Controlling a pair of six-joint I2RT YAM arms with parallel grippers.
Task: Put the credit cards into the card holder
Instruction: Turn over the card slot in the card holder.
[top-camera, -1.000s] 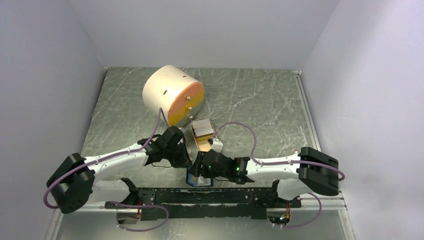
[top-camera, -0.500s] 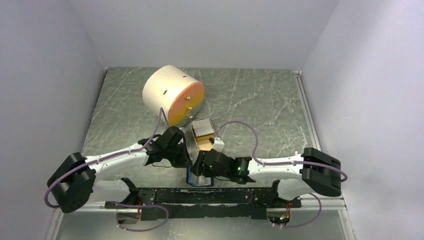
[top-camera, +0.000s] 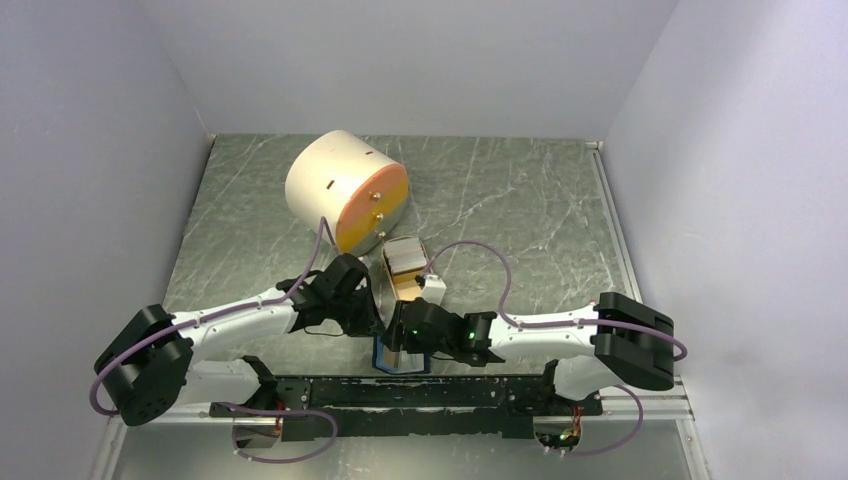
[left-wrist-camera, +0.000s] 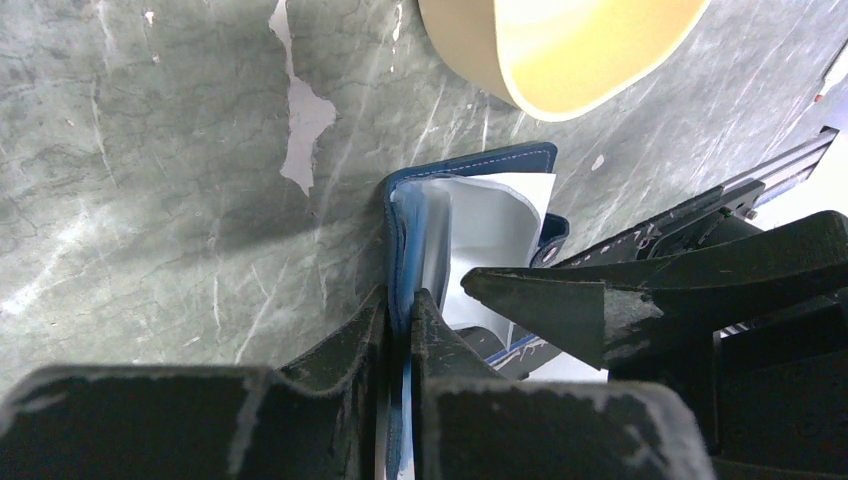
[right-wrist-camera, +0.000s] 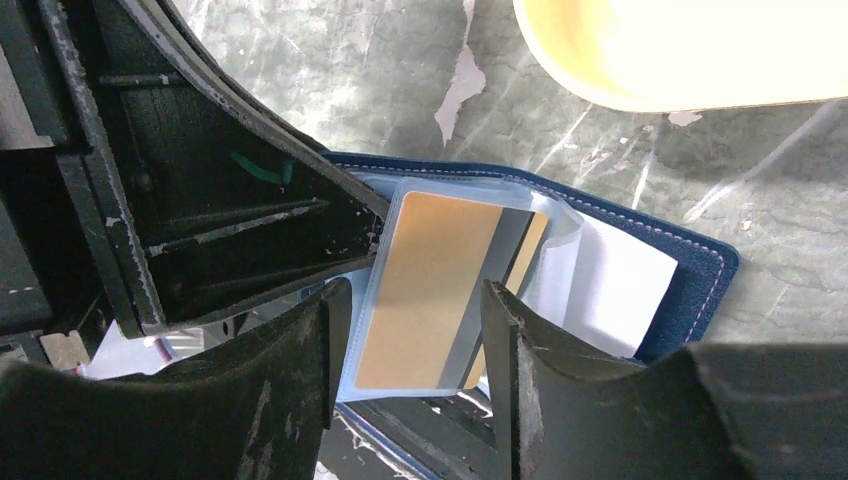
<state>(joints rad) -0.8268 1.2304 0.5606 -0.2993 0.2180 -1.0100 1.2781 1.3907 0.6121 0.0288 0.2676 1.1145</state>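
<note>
The left gripper (left-wrist-camera: 400, 305) is pinching the open blue card holder (left-wrist-camera: 470, 162) by its cover. The right gripper (right-wrist-camera: 413, 295), partly open, is straddling a gold credit card (right-wrist-camera: 430, 250) over it.

Robot lab test cell, a boxed-in bench rig.
Left arm (top-camera: 240, 318) and right arm (top-camera: 545, 330) are bolted to a black rail (top-camera: 400, 392) at the table's near edge, with purple cables (top-camera: 480, 250) looped loose. Bare white panel walls (top-camera: 400, 60) close off three sides. The marble-print tabletop (top-camera: 520, 200) has flaked white in patches. Props on it: card holder (right-wrist-camera: 705, 265), cream cylinder (top-camera: 335, 180) with an orange face.
</note>
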